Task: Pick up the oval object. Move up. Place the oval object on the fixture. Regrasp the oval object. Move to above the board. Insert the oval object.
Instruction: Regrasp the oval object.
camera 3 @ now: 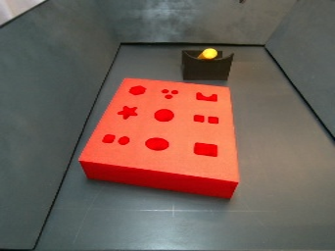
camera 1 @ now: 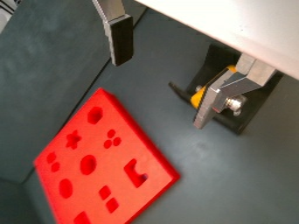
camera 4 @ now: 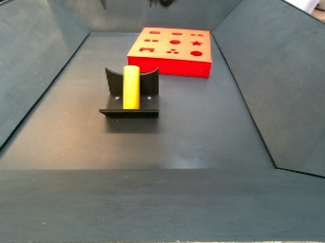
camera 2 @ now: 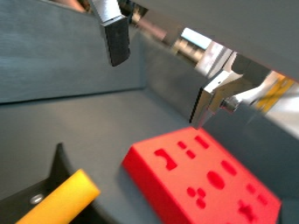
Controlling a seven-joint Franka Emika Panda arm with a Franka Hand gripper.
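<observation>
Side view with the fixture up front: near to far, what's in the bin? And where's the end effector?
Fixture with the oval object resting in it → board. End effector shows only in the wrist views, empty, up above the floor.

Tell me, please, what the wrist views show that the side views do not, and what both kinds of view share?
Only the wrist views show the gripper: its fingers are apart with nothing between them, raised above the floor. Only the side views show the full scene: the whole board with all its cut-outs, and the oval object as a long peg resting along the fixture. Both kinds share the red board, the dark fixture and the yellow oval object lying in it, apart from the board.
</observation>
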